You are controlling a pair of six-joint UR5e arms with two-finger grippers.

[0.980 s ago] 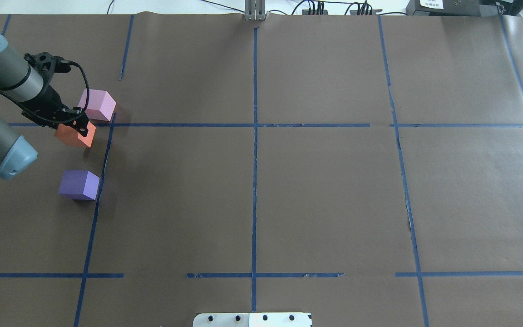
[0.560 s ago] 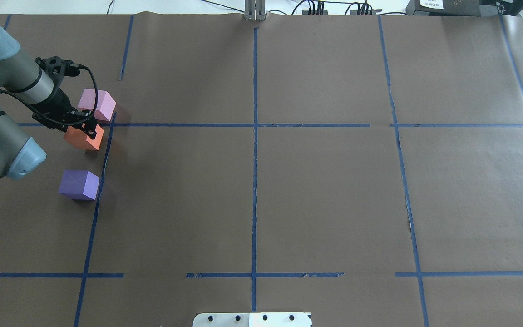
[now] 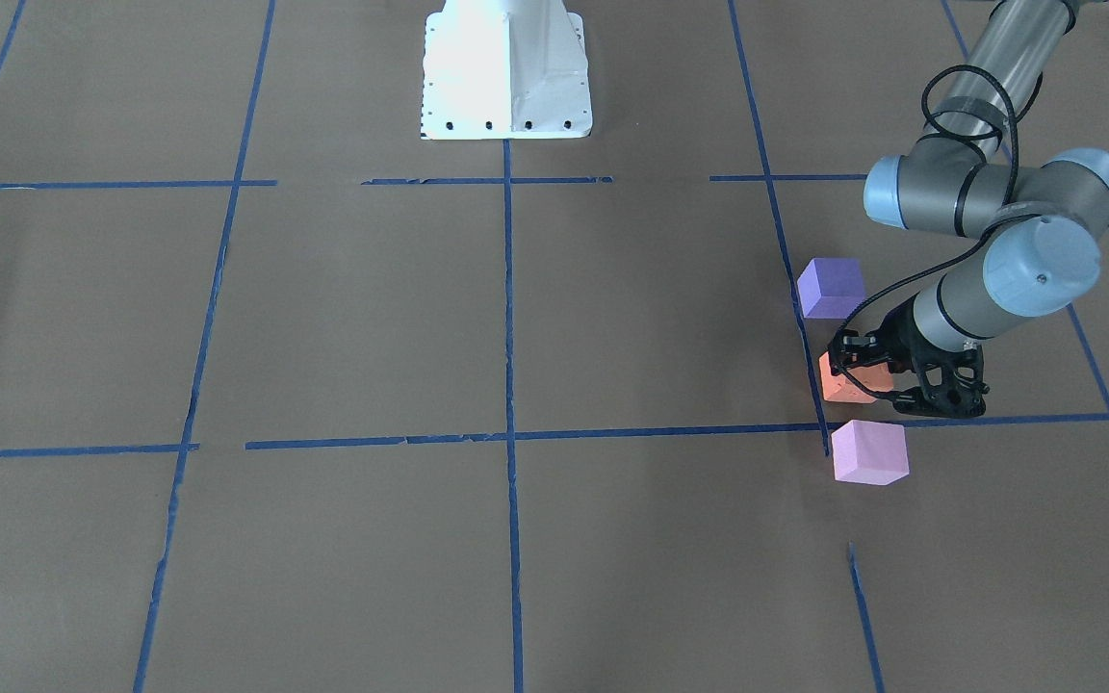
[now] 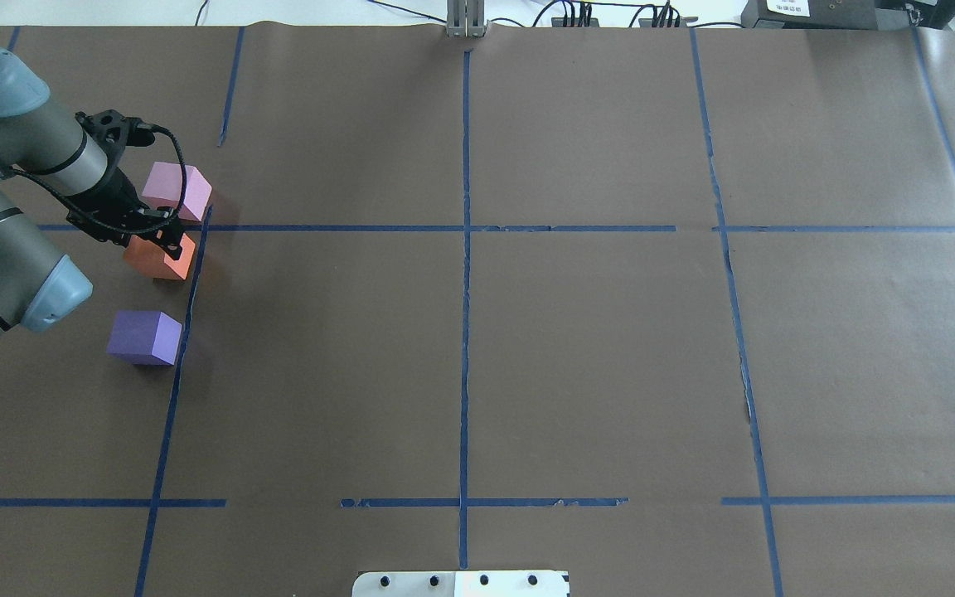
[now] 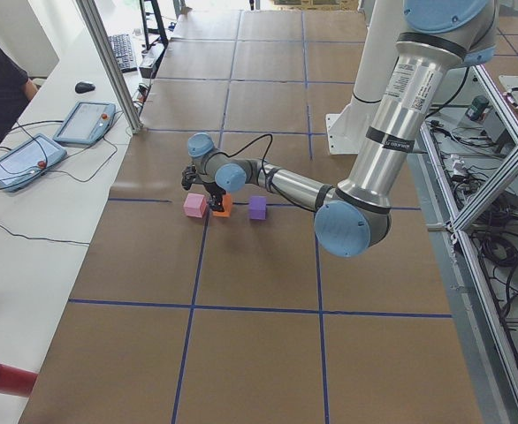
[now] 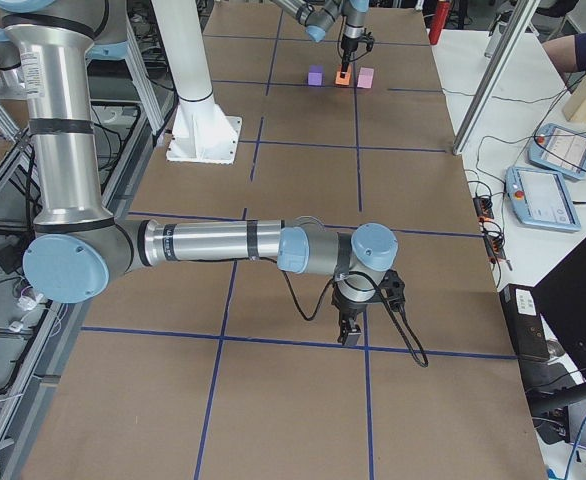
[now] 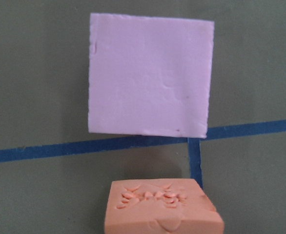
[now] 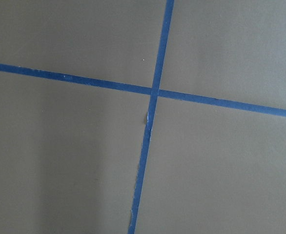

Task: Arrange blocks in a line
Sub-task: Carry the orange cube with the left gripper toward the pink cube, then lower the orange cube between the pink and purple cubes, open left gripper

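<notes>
On brown paper (image 4: 527, 332), left tool (image 4: 168, 240) clamps orange block (image 4: 146, 258); right tool (image 6: 351, 336) is empty, but whether open or closed cannot be judged.

Silver-grey arms (image 3: 1021, 38), pale-blue joint caps (image 3: 1041, 265), black left gripper (image 4: 167, 240), looping black cable (image 3: 924, 96), white base (image 3: 504, 67).

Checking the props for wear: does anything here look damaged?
The small orange foam cube, at the left pincer, has a cluster of small dents pressed into one side face.

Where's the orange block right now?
In the overhead view the orange block is at the far left, in the left hand, between the pink block and the purple block, just left of a blue tape line.
</notes>
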